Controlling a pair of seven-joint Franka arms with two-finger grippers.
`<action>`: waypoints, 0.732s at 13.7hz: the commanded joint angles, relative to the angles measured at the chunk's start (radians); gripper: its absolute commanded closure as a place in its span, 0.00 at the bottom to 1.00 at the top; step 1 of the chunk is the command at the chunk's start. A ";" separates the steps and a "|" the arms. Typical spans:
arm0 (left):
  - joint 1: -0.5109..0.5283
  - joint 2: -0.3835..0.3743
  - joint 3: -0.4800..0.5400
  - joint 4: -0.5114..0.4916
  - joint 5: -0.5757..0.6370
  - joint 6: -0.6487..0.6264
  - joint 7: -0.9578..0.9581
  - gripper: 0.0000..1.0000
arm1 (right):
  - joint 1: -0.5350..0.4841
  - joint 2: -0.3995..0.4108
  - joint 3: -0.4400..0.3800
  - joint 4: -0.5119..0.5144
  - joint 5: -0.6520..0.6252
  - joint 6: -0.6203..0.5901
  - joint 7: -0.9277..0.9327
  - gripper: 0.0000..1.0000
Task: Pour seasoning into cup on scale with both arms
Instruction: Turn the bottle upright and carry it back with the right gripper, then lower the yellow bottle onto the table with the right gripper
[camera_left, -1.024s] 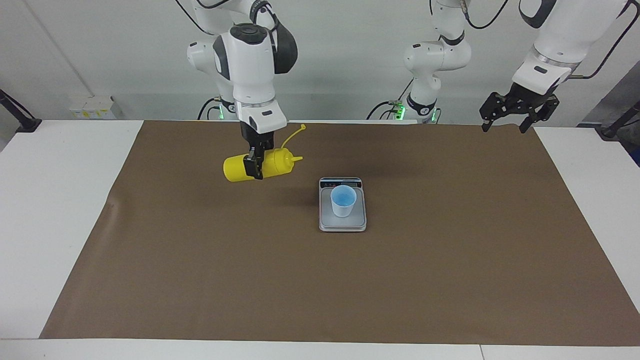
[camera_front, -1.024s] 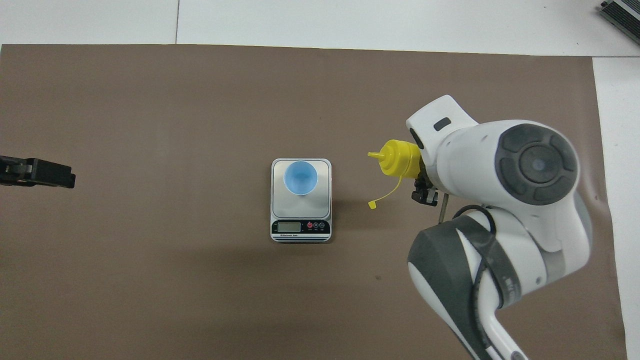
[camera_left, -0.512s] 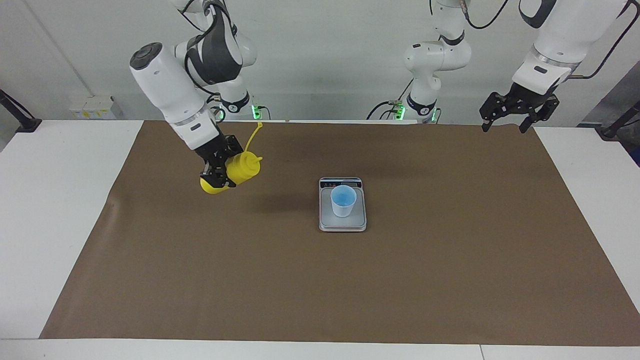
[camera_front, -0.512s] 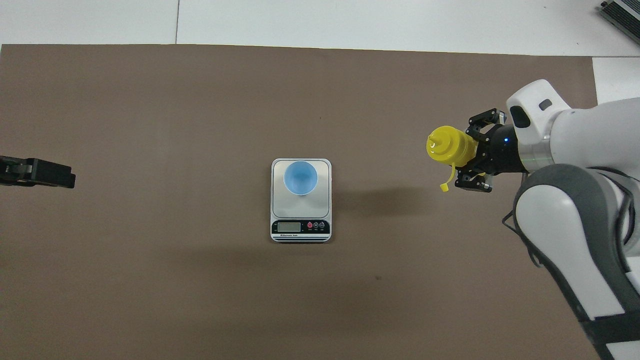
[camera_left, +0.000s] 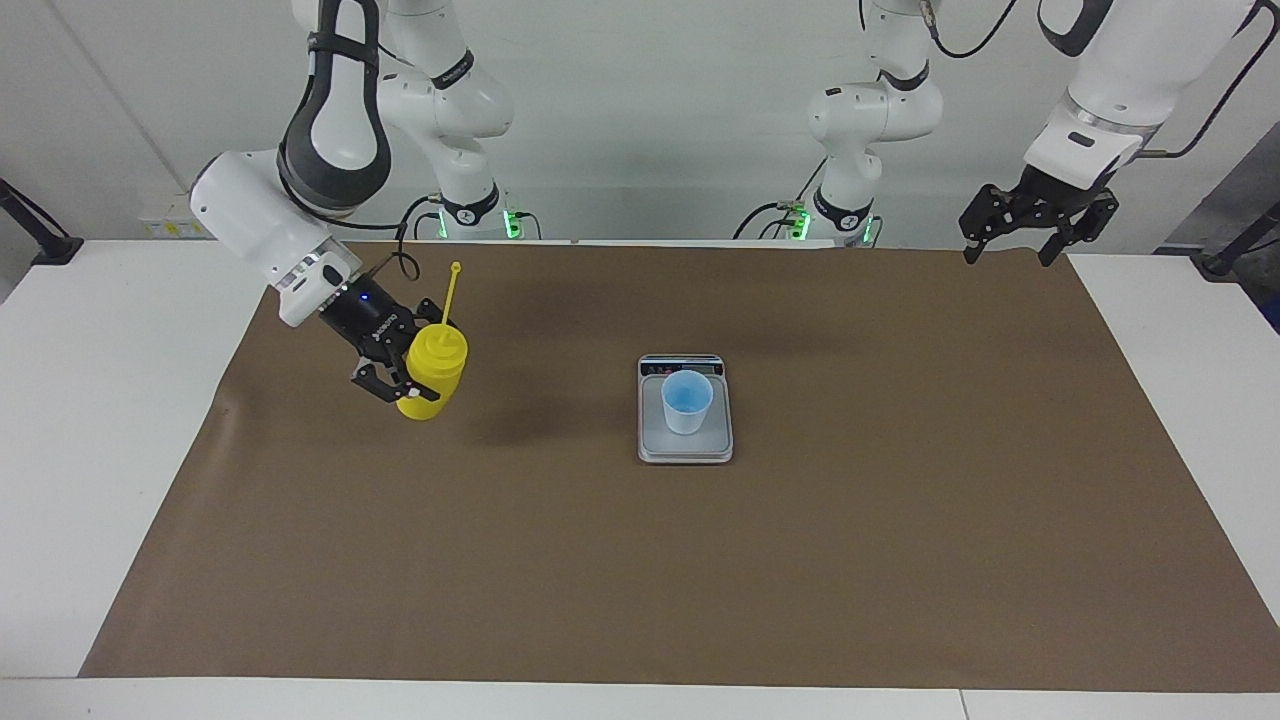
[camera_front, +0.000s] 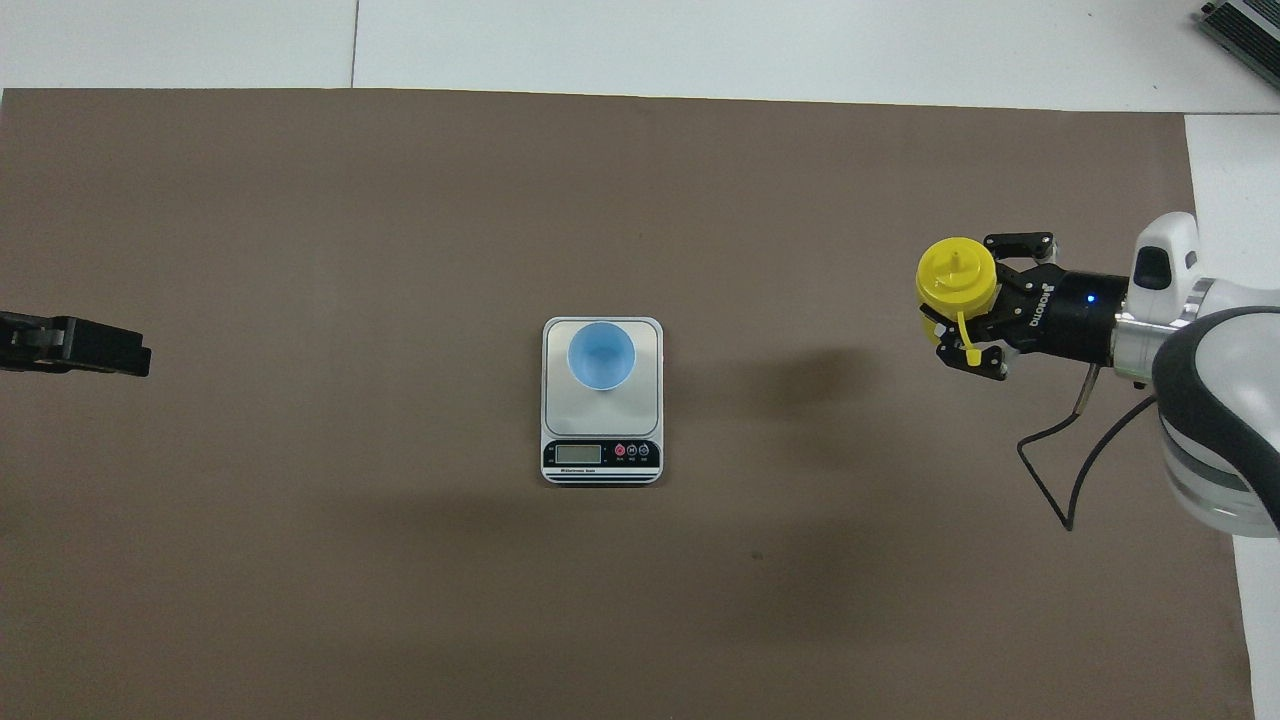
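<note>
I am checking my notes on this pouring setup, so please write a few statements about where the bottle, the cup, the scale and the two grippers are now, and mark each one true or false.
1. The cup stands on the scale. True.
2. The right gripper holds the seasoning bottle upright. True.
3. The bottle's nozzle is over the cup. False: the bottle is off toward the right arm's end of the table, well apart from the scale.
4. The left gripper holds the cup. False: it is open and empty, waiting at the left arm's end of the brown mat.
5. The scale's display end is nearer to the robots than the cup. True.
</note>
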 joint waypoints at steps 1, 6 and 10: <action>0.012 -0.020 -0.005 -0.016 -0.007 -0.008 0.011 0.00 | -0.041 -0.027 0.013 -0.089 0.195 0.034 -0.145 1.00; 0.012 -0.020 -0.005 -0.016 -0.007 -0.008 0.011 0.00 | -0.106 -0.015 0.011 -0.162 0.390 0.040 -0.266 1.00; 0.012 -0.020 -0.005 -0.016 -0.007 -0.008 0.011 0.00 | -0.135 0.005 0.011 -0.216 0.517 0.040 -0.367 1.00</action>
